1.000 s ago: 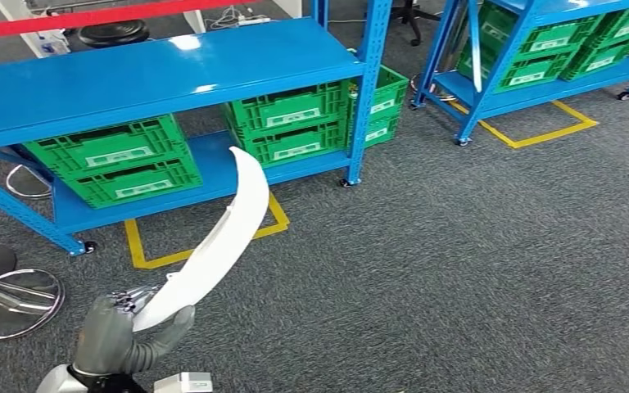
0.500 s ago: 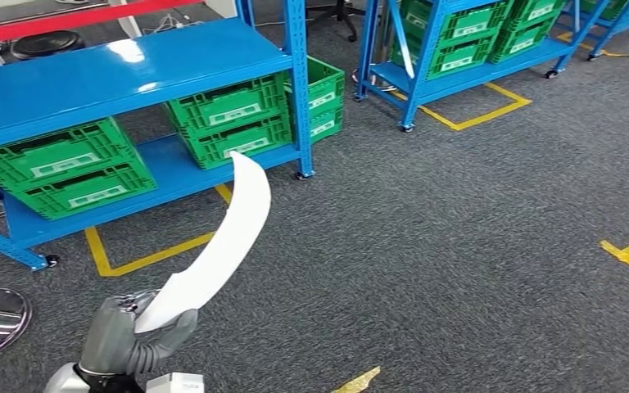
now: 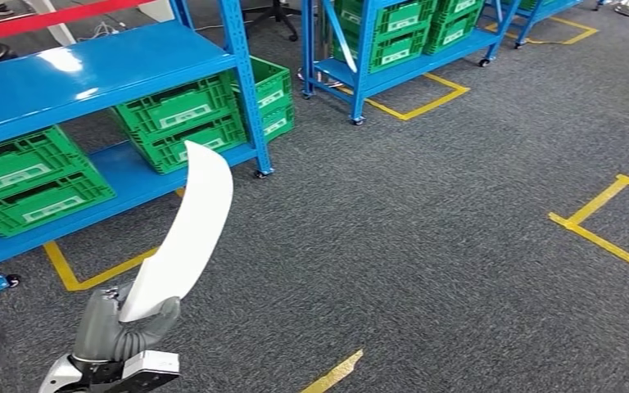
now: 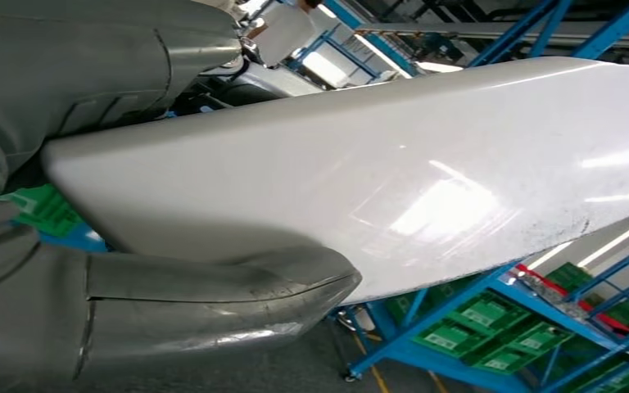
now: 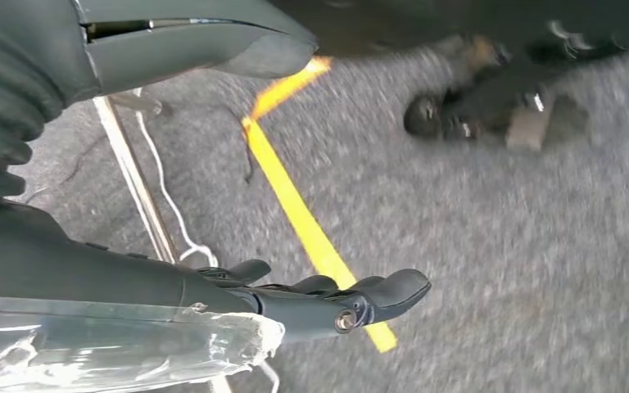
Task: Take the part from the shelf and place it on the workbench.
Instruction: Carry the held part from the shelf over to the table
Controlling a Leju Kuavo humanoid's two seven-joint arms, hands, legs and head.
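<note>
The left hand [image 3: 123, 326] grips the part [image 3: 182, 231], a long, curved white panel, at its lower end. In the head view the part rises from the hand and leans up and to the right, with its rounded tip level with the lower deck of the shelf [image 3: 90, 74]. The part is clear of the shelf and is carried above the floor [image 3: 426, 229]. In the left wrist view the thumb [image 4: 213, 307] lies pressed along one face of the part [image 4: 393, 180], and the other fingers wrap the opposite edge. The right hand [image 5: 311, 299] hangs above grey carpet, with its fingers extended, slightly apart and holding nothing. A yellow line [image 5: 311, 237] of floor tape runs under it. The shelf is a blue steel unit on castors, and green crates [image 3: 180, 123] sit on its lower deck. A second rack [image 3: 401, 41] of the same type stands farther back, also loaded with green crates. Yellow tape outlines mark the carpet around both units, and further tape marks lie on the right of the head view. A red bar [image 3: 49, 18] crosses the upper left corner of the head view.
</note>
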